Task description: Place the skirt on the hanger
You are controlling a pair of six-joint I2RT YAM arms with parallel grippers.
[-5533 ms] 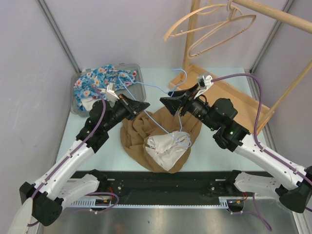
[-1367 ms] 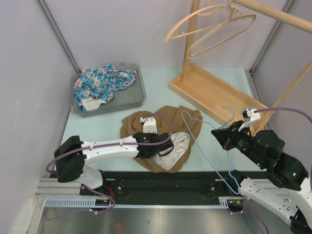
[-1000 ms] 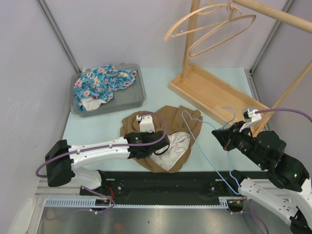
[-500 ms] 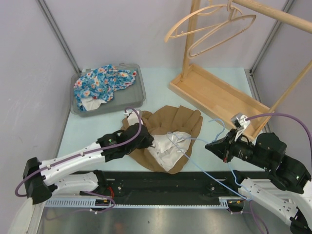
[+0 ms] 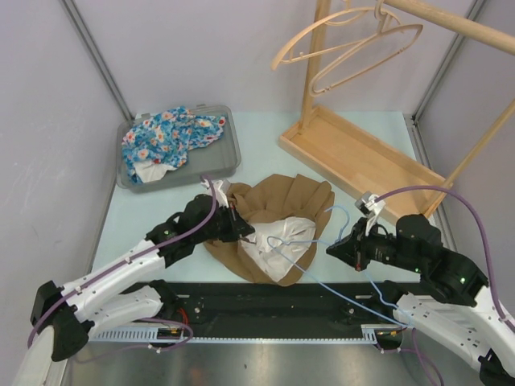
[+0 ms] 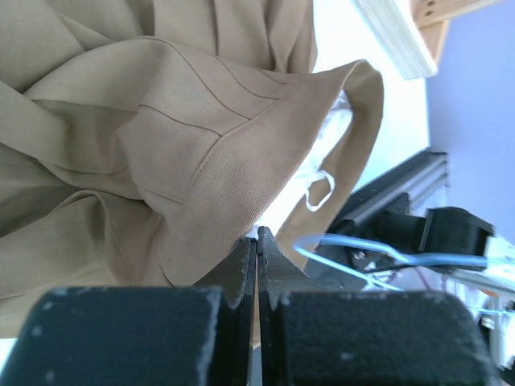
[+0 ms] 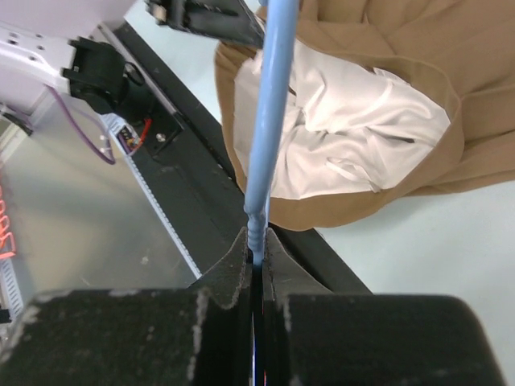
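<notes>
The tan skirt point(image 5: 282, 197) lies crumpled mid-table, its white lining point(image 5: 278, 256) showing at the open near end. My left gripper point(image 5: 241, 229) is shut on the skirt's left edge; in the left wrist view the tan cloth point(image 6: 185, 137) runs into the closed fingertips point(image 6: 256, 241). My right gripper point(image 5: 334, 248) is shut on the thin blue wire hanger point(image 7: 269, 121), just right of the skirt. The hanger's far end point(image 5: 279, 241) reaches over the white lining point(image 7: 346, 129). The blue wire also shows past the skirt's edge point(image 6: 362, 256).
A grey tray point(image 5: 233, 149) holding floral cloth point(image 5: 169, 137) sits at the back left. A wooden rack base point(image 5: 362, 153) stands at the back right, with wooden hangers point(image 5: 346, 40) on its rail. The black mounting rail point(image 5: 265, 299) borders the near edge.
My left gripper has moved lower and toward the near edge. My right gripper has carried the blue hanger right, lower and toward the near edge, to just right of the skirt.
</notes>
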